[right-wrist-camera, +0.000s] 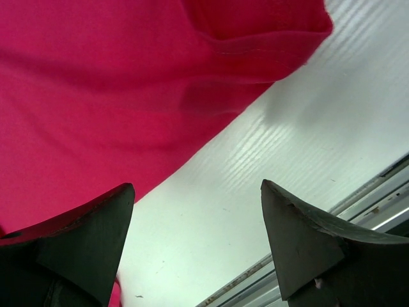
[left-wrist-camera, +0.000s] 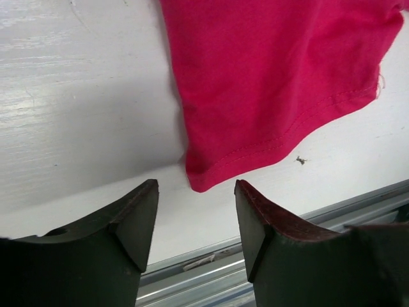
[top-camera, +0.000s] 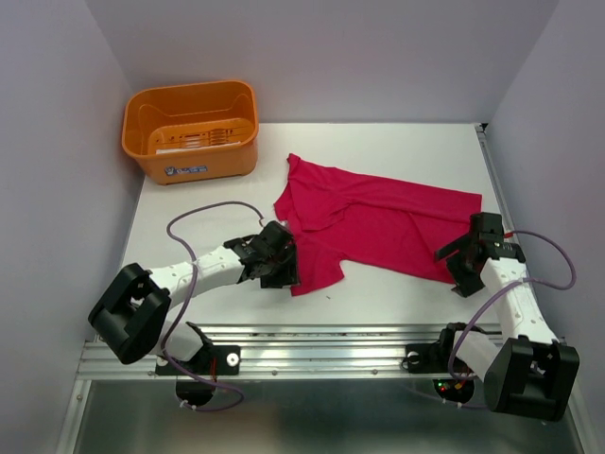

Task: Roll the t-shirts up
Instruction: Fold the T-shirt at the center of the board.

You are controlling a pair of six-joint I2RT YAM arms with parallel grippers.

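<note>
Crimson-pink t-shirt (top-camera: 378,222) lay on the white desk (top-camera: 397,151), centre to right, mostly flat w/ a few creases & one flap doubled over near the middle. Its far-left corner pointed toward the orange basket (top-camera: 203,163) but was apart from it.

Left pincer (top-camera: 277,263) sat low at the shirt's near-left corner. In the wrist view the left pincer (left-wrist-camera: 195,204) was spread, nothing btwn its fingers. The stitched corner of the cloth lay flat on the desk just beyond the tips. A small dark speck (left-wrist-camera: 300,160) lay on the desk beside the hem.

Right pincer (top-camera: 465,257) was at the shirt's right edge. In its wrist view the right pincer (right-wrist-camera: 198,198) was spread wide, pinching nothing, w/ one finger (right-wrist-camera: 77,236) over the cloth and the other over bare desk.

Basket stood upright in the far-left corner; contents too small to tell. Metal rail (top-camera: 321,342) ran along the near desk edge.
</note>
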